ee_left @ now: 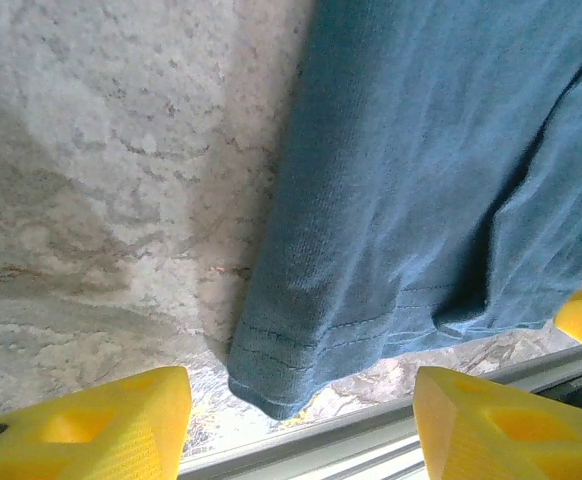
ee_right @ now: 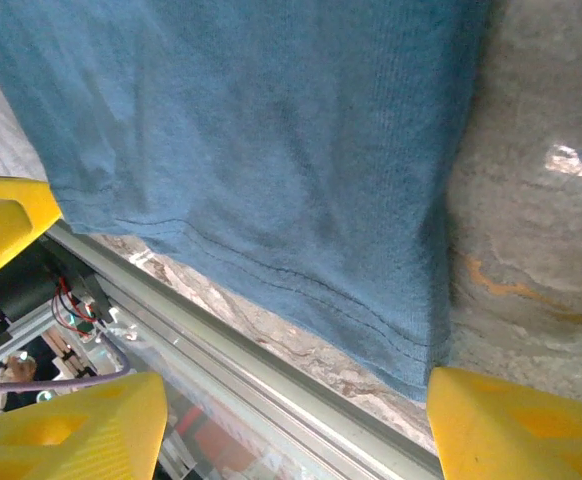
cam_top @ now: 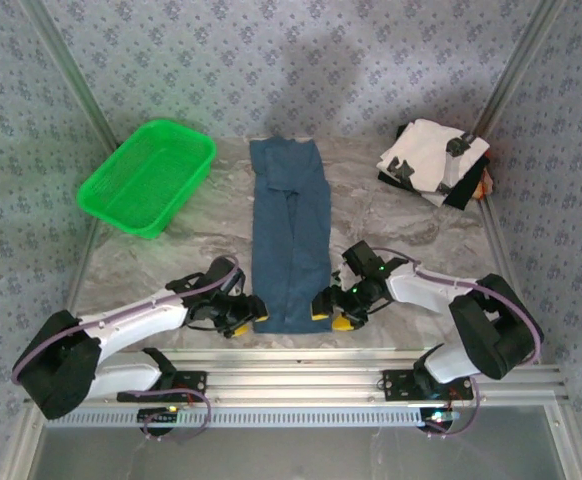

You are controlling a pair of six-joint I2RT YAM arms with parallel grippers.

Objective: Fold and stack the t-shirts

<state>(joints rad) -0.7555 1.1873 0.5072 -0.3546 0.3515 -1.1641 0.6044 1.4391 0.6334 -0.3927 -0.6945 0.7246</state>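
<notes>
Yellow-fingered left gripper (ee_left: 301,405) and right gripper (ee_right: 296,412) both gape wide over the near hem corners of the plain dusty-blue cloth t-shirt (cam_top: 289,230), holding nothing.

Left gripper (cam_top: 248,322), right gripper (cam_top: 331,318) low, seemingly open.
</notes>
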